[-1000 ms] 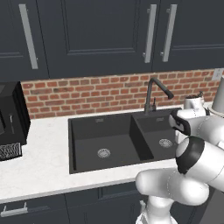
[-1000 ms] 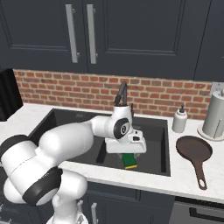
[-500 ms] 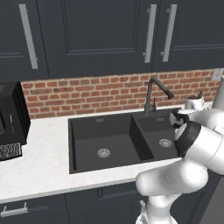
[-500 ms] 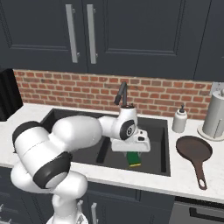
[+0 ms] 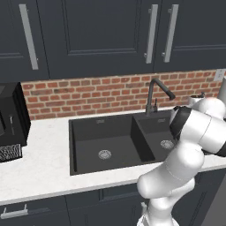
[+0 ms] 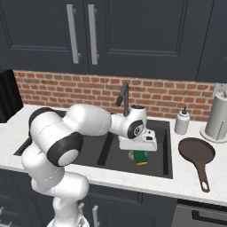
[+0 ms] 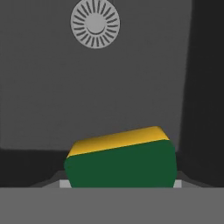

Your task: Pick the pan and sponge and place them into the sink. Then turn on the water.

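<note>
My gripper (image 6: 140, 154) hangs low over the narrower right basin of the black sink (image 6: 165, 146), shut on the sponge (image 6: 141, 158). In the hand view the sponge (image 7: 122, 161) shows its green layer facing the camera with the yellow layer above, and it covers my fingertips; the basin's silver drain (image 7: 95, 22) lies beyond it. The dark brown pan (image 6: 196, 153) rests on the white counter right of the sink, handle toward the front edge. The sink (image 5: 99, 134) has no water in it, and no stream runs from the faucet (image 6: 123, 96).
A white soap dispenser (image 6: 181, 122) and a paper towel roll (image 6: 218, 116) stand behind the pan by the brick wall. A black appliance (image 5: 9, 123) sits on the counter left of the sink. Dark cabinets hang overhead.
The hand with the sponge has shifted a little to the right and slightly up over the right basin, and the arm's elbow has swung round. The pan has not moved.
</note>
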Tool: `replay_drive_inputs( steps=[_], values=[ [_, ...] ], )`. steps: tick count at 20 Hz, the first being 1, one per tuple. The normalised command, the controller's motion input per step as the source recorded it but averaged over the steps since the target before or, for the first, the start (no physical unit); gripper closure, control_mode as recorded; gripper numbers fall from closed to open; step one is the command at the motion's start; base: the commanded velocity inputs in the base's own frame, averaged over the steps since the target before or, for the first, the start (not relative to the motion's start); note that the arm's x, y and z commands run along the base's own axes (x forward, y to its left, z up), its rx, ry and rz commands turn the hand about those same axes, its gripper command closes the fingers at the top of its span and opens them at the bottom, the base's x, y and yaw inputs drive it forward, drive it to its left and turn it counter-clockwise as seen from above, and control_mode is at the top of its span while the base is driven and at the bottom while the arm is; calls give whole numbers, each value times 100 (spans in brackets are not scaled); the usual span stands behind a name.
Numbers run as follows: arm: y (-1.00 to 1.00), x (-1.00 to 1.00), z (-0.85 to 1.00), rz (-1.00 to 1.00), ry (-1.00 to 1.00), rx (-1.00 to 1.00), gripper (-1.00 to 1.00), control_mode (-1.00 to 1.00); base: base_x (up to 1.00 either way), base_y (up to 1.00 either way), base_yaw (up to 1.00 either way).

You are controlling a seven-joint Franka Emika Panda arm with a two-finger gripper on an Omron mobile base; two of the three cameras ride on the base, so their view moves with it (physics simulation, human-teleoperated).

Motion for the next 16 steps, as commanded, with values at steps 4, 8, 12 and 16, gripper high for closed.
replay_drive_inputs(
  steps=[4,8,12,16],
  values=[
    [0,26,-29,0,0,0,100,-100,0,0,0],
    [0,28,-22,0,0,0,100,-100,0,0,0],
    [0,21,-25,0,-2,0,100,-100,0,0,0],
    [0,19,-28,0,-4,0,100,-100,0,0,0]
  ],
)
